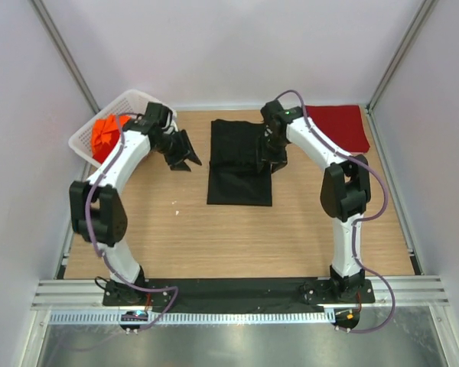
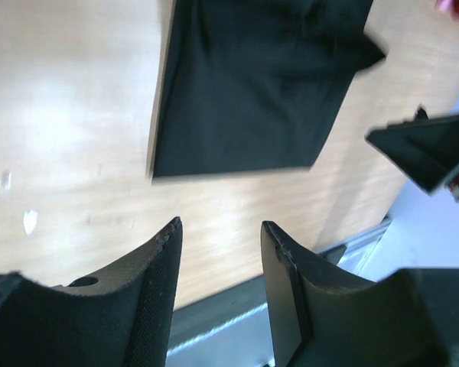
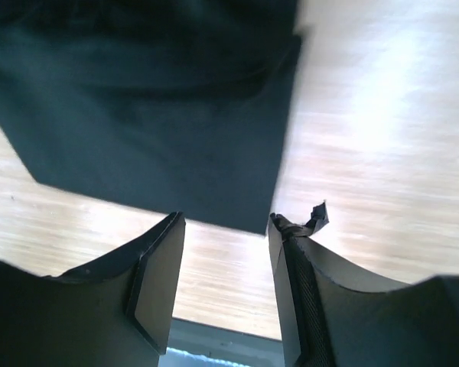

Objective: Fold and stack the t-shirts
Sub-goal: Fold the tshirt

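Toward the far edge of the wooden table (image 1: 214, 237), about midway between its left and right sides, the black t-shirt (image 1: 239, 164) is lying flat as a long folded rectangle, its short end pointing at the near edge. The right gripper (image 1: 270, 164) is hanging over the right-hand edge of that shirt, and its wrist view is showing the jaws standing apart with nothing between them; beyond the fingers (image 3: 157, 267) the black cloth (image 3: 138, 115) is filling the left part of the view and bare wood the right. Whether the fingertips are touching the cloth I cannot tell.

The left gripper (image 1: 185, 159) is hovering over bare wood just to the left of the shirt, apart from it. Its jaws are also parted and gripping nothing, with the fingers (image 2: 149, 290) pointing at the folded black shirt (image 2: 245, 92).

At the far right corner the dark red shirt (image 1: 340, 126) is lying folded into a rectangle. At the far left corner the white lattice basket (image 1: 83, 136) is sitting tilted, holding the crumpled orange-red shirts (image 1: 105, 134).
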You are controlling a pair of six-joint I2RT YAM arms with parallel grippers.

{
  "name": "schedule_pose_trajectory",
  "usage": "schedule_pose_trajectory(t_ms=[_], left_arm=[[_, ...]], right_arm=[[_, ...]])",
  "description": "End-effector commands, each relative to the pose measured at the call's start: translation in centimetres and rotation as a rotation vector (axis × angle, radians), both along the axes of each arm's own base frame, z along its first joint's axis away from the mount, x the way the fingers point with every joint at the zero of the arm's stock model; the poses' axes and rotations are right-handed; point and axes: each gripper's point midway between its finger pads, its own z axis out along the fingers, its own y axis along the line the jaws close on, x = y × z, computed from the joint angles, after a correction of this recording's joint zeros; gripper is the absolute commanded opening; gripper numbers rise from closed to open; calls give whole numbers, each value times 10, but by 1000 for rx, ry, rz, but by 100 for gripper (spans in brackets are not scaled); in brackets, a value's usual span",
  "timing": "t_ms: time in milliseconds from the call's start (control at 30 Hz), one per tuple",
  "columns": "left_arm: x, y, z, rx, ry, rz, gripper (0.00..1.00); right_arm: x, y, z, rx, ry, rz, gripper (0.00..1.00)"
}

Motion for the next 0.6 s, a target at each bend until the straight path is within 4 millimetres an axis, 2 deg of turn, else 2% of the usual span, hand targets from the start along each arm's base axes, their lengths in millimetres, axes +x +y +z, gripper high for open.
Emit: schedule_pose_trajectory(t_ms=[0,33,133,167,200,233,267,300,433,467,567], left_arm=[[-51,5,4,-5,-13,-47,46],[-73,7,4,-15,-15,-51,45],[-108,2,0,-37,9,-60,41],[-119,2,8,-47,-18,-63,40],[-137,0,-5,-43,21,-76,40],[-145,-1,-6,-50,26,-72,39],[-153,-1,2,-61,-6,-76,39],[-164,1,-6,-54,23,-74,38],[-186,14,-6,-13,31,-65,38],[-189,17,-6,0,27,-71,38],[-195,20,1,3,17,-72,38]], right_arm=[[-7,30,19,-1,-131,5,55],[-8,42,12,13,-143,-19,55],[0,52,-1,-29,-202,-36,55],[1,59,-4,-39,-218,-19,55],[4,59,-7,-57,-223,-19,55],[10,60,-16,-79,-224,-20,55],[13,61,-18,-83,-230,-25,55],[15,61,-21,-95,-235,-27,55],[28,66,-26,-92,-281,-34,54],[28,66,-35,-100,-263,-29,54],[34,70,-39,-105,-260,-21,54]])
